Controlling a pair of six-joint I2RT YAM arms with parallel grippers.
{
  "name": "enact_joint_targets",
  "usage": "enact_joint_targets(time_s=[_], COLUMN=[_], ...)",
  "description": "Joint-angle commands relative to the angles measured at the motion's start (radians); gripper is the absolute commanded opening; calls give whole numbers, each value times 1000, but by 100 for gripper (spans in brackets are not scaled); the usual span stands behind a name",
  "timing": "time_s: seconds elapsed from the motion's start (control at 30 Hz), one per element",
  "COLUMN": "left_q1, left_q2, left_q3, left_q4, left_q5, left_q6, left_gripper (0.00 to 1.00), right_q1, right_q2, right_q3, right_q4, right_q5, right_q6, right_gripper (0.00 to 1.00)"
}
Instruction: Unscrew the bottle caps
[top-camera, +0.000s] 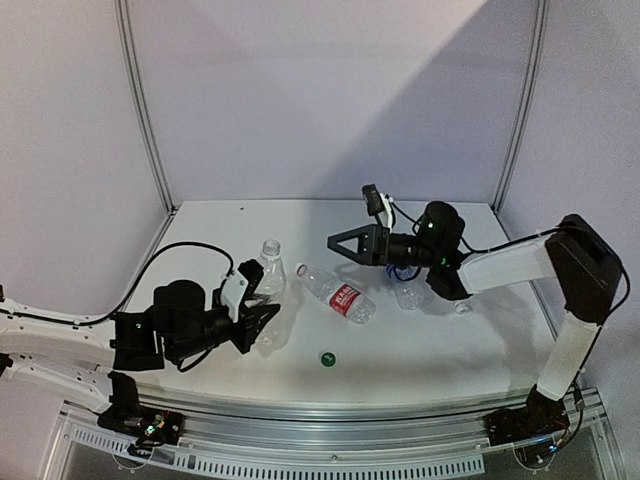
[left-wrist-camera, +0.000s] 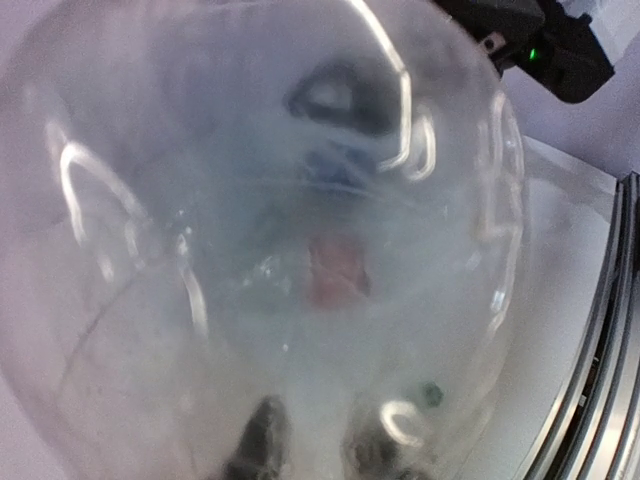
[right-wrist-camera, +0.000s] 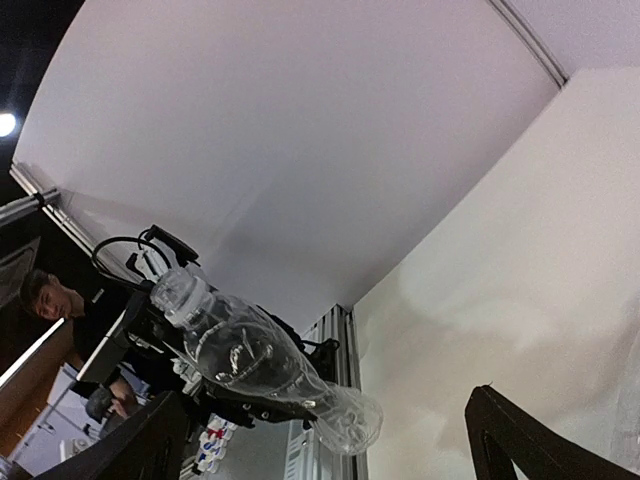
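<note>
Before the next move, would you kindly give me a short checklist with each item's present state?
1. Left gripper clamped on the unlabelled bottle: ok.
2. Right gripper open and empty: ok.
3. Held bottle's cap already off: ok, the neck looks bare in the right wrist view.
4. Green cap loose on the table, clear of both arms: ok.
5. Red-label bottle lying on its side, cap on: cannot tell.
</note>
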Motion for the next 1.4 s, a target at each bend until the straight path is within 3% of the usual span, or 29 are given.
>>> enact_joint_targets(time_s=[0.0,0.13,0.17,0.23,0.5,0.63,1.37], left_q1=[30,33,33,34,35,35,32], left_q2=[15,21,24,32,92,87,155], left_q3=[10,16,17,20,51,44,77], left_q4=[4,-6,-6,-7,-24,-10,-9], left_q5=[-13,-4,-1,5,61,103,268], left_q6=[-19,-22,-23,-22,-12,-7,2], left_gripper=[25,25,25,25,25,25,27], right_q1=[-1,99,133,166,200,225,236], right_q2=[-53,-310,-336,-362,-314,-273,-192], right_q3=[-83,-43,-7,47,126,158,144], right_q4=[154,-487,-608,-749,-888,-915,-711], right_q5=[-41,256,336,413,385,376,233], right_q6=[142,-367,-516,-622,-684,-702,-549], right_gripper=[99,99,99,95,75,74,61])
